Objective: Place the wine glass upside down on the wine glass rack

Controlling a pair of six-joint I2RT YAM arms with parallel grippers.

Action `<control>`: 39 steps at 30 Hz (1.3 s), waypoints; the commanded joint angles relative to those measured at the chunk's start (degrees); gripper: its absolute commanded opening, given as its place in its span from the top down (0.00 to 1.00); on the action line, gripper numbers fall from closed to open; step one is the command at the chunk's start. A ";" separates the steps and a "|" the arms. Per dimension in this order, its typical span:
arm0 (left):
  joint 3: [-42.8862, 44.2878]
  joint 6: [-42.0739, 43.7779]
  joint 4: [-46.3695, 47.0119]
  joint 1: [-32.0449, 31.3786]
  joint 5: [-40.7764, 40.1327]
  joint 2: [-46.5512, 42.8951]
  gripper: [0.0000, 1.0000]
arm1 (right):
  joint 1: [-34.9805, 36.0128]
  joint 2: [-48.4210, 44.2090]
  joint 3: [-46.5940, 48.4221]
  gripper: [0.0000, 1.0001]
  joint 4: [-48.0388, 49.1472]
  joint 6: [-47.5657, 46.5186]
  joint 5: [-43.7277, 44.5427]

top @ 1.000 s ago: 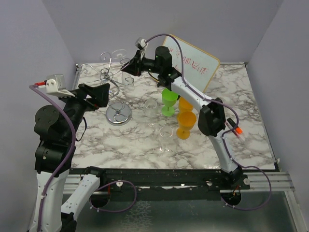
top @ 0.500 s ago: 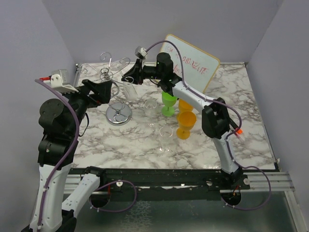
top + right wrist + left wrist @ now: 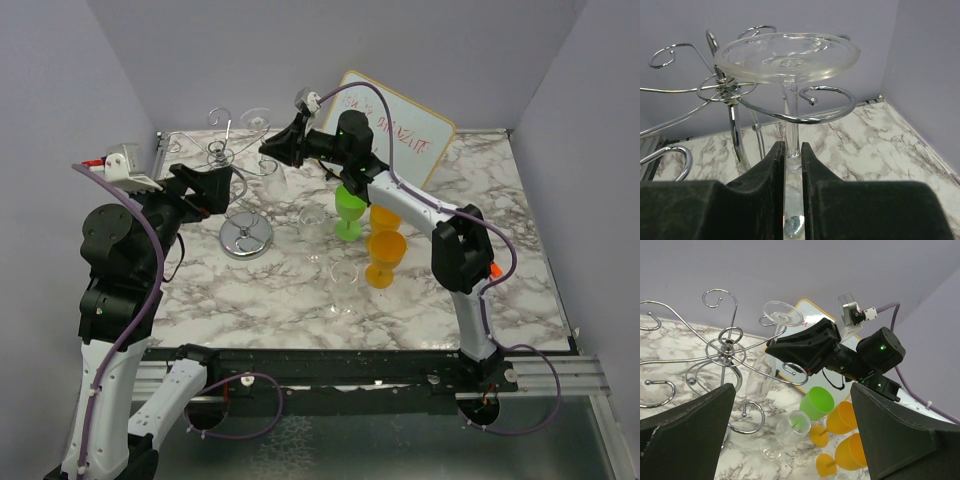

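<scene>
The wine glass rack is a silver wire stand with a round disc base point(image 3: 246, 237), a central post and curled arms point(image 3: 726, 346). My right gripper point(image 3: 287, 147) is shut on the stem of a clear wine glass point(image 3: 790, 50) and holds it upside down, foot on top. In the right wrist view the stem stands inside one curled arm point(image 3: 805, 118), with the foot just above it. The glass also shows in the left wrist view point(image 3: 782, 314). My left gripper point(image 3: 792, 390) is open and empty, left of the rack and pointing at it.
A green cup point(image 3: 350, 205) and two orange cups point(image 3: 385, 257) stand mid-table. Two clear glasses point(image 3: 313, 225) point(image 3: 343, 280) stand upright beside them. A whiteboard point(image 3: 400, 135) leans at the back. The rack stands near the table's back left corner.
My right gripper has moved a little up and to the right with the glass, over the rack's arm. The left arm shifted right early on, then stayed still.
</scene>
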 commanded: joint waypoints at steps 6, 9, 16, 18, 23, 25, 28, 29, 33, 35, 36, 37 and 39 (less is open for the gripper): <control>-1.08 -0.51 0.64 0.14 0.17 -0.77 0.01 | 0.17 0.12 2.10 0.99 1.96 0.30 11.55; -1.09 -0.43 0.50 0.14 0.17 -0.70 0.01 | 0.14 1.93 4.64 0.99 -0.34 0.71 11.84; -0.45 0.20 0.14 0.16 1.90 -0.12 0.01 | 0.10 4.53 7.30 0.96 -4.21 -1.19 7.06; -0.02 0.51 0.14 0.14 2.64 0.18 0.01 | 0.09 5.01 8.01 0.94 -5.79 -1.98 5.39; 0.75 1.41 0.14 0.15 4.61 0.80 0.01 | 0.12 6.30 9.05 0.91 -7.58 -2.32 1.90; 0.80 1.70 0.14 0.08 4.78 0.81 0.01 | 0.07 6.26 8.66 0.90 -7.41 -2.24 1.11; 0.85 2.10 0.06 0.14 4.42 0.74 0.01 | 0.10 5.90 8.12 0.85 -6.99 -1.97 -0.43; 0.79 2.35 0.05 0.14 4.18 0.78 0.01 | 0.12 5.60 7.68 0.81 -6.70 -1.97 -1.01; 0.72 3.46 -0.01 0.12 4.06 0.53 0.01 | 0.10 3.61 4.68 0.65 -4.66 -1.08 -0.80; 0.97 4.16 0.05 0.14 5.21 0.41 0.01 | 0.03 2.18 3.04 0.57 -4.16 -0.73 0.08; 1.13 4.57 0.05 0.14 5.99 0.18 0.01 | 0.07 1.23 1.88 0.54 -3.87 -0.39 0.84; 1.20 5.02 0.05 0.11 6.80 0.07 0.01 | 0.12 -0.05 0.46 0.51 -3.53 -0.26 1.61; 1.42 5.72 -0.10 0.12 8.06 -0.51 0.01 | 0.13 -2.88 -3.07 0.45 -2.24 0.40 3.16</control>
